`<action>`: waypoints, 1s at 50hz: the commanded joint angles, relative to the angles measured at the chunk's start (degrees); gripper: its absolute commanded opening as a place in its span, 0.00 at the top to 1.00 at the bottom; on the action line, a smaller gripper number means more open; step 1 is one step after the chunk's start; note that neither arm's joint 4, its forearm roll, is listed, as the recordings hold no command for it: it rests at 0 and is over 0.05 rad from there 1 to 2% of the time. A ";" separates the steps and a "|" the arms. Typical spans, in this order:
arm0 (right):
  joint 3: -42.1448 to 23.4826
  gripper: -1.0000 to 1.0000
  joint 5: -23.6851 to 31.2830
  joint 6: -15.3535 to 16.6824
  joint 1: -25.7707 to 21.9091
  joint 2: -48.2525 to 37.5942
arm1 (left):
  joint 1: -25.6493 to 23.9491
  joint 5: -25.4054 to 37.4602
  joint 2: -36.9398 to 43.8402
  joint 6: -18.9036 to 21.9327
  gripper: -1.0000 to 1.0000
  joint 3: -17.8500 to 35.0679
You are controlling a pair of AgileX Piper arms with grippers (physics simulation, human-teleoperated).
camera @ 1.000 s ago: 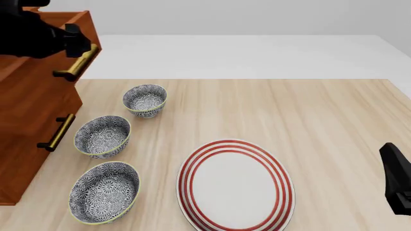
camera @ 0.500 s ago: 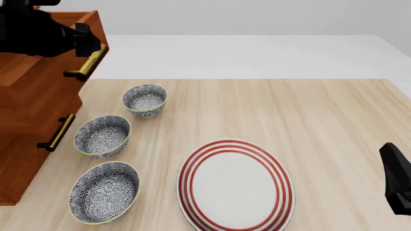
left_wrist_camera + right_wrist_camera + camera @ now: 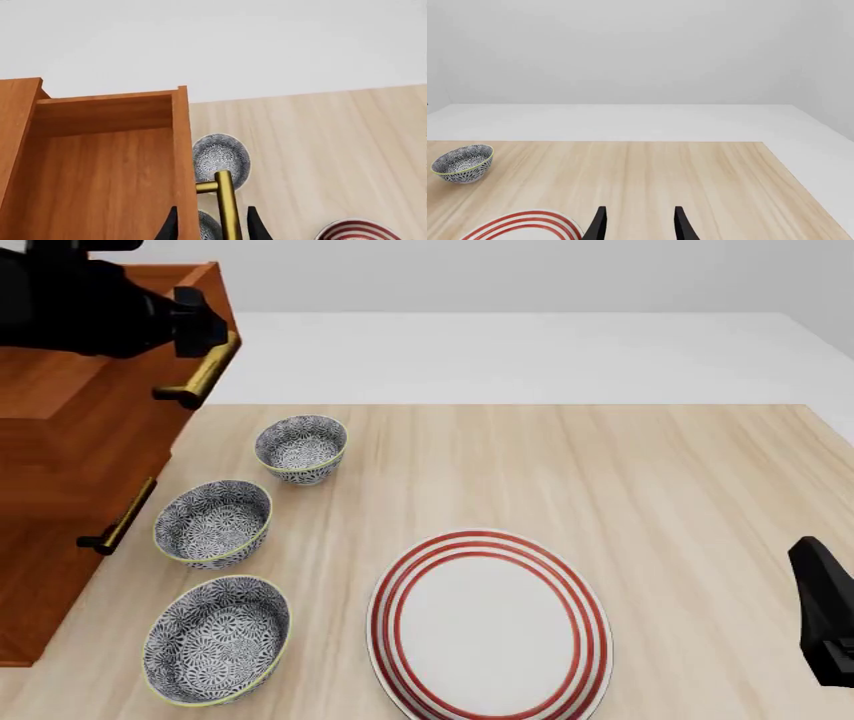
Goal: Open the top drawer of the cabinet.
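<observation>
Drawer, left wrist view: top drawer (image 3: 100,165) pulled out of the cabinet (image 3: 17,100), its inside bare; left gripper (image 3: 212,225) straddles the drawer's front edge with open fingers
Front view: left gripper (image 3: 200,330) at the drawer's front edge, above three patterned bowls (image 3: 302,447)
Right wrist view: right gripper (image 3: 639,225) spread apart, holding nothing, striped plate (image 3: 520,226) just beside it

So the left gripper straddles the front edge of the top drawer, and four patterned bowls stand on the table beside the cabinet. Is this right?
Not quite: the front view shows three patterned bowls, not four. The rest holds: the left gripper has the front edge of the top drawer between its fingers, beside the cabinet on the table.
</observation>
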State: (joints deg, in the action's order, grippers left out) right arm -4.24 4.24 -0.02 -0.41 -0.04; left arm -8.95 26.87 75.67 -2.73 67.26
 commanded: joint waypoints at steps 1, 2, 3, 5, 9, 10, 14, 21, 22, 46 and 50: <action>0.00 0.00 0.00 0.00 0.01 0.00 | -1.60 0.32 5.93 3.68 0.00 -3.04; 0.00 0.00 -0.01 -0.01 0.00 0.00 | -1.73 0.38 5.95 3.68 0.00 -3.01; 0.00 0.00 -0.01 0.00 -0.01 0.00 | -1.73 0.30 6.10 3.82 0.00 -3.02; 0.00 0.00 0.01 0.00 0.01 0.00 | -1.87 0.29 6.25 3.78 0.00 -2.85; 0.00 0.00 0.02 0.01 -0.01 0.00 | -2.64 0.45 6.16 3.56 0.00 -2.68; 0.00 0.00 0.00 -0.01 0.01 0.00 | -2.65 0.49 6.27 3.51 0.00 -2.51; 0.00 0.00 0.01 0.00 0.00 0.00 | -3.30 0.53 6.40 3.52 0.00 -2.16; 0.00 0.00 0.00 0.00 0.00 0.00 | -3.94 0.78 6.51 3.39 0.00 -1.72; 0.00 0.00 0.00 0.00 0.00 0.00 | -4.02 0.83 6.45 3.44 0.00 -1.68; 0.00 0.00 -0.01 0.01 0.00 0.00 | -5.99 0.68 5.44 2.63 0.00 -2.83; 0.00 0.00 0.00 0.00 0.01 0.00 | -6.62 0.66 5.26 2.38 0.00 -3.09</action>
State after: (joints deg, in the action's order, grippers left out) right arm -4.24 4.24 -0.02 -0.40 -0.04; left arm -13.78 26.84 77.16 -3.81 68.62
